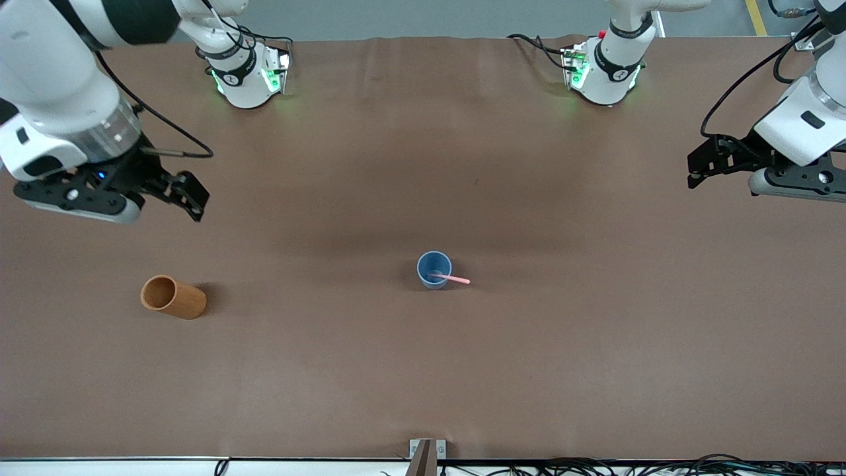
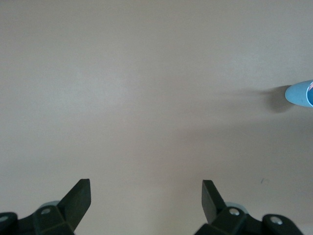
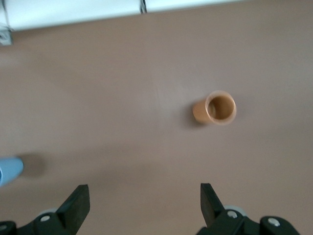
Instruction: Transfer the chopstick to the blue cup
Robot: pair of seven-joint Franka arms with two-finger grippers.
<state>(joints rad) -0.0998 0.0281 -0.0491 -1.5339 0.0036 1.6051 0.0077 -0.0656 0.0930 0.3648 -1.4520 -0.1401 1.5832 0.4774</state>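
The blue cup (image 1: 433, 270) stands near the middle of the table. The pale pink chopstick (image 1: 457, 279) rests inside it and leans out over the rim toward the left arm's end. My left gripper (image 1: 702, 162) is open and empty, up over bare table at the left arm's end; its wrist view (image 2: 146, 192) shows the blue cup (image 2: 299, 94) at the frame's edge. My right gripper (image 1: 192, 196) is open and empty, up over the table at the right arm's end; its wrist view (image 3: 145, 193) shows a sliver of the blue cup (image 3: 9, 170).
An orange-brown cup (image 1: 173, 297) stands toward the right arm's end, nearer to the front camera than the right gripper; it also shows in the right wrist view (image 3: 215, 108). The brown table (image 1: 595, 344) has a white front edge (image 3: 73, 12).
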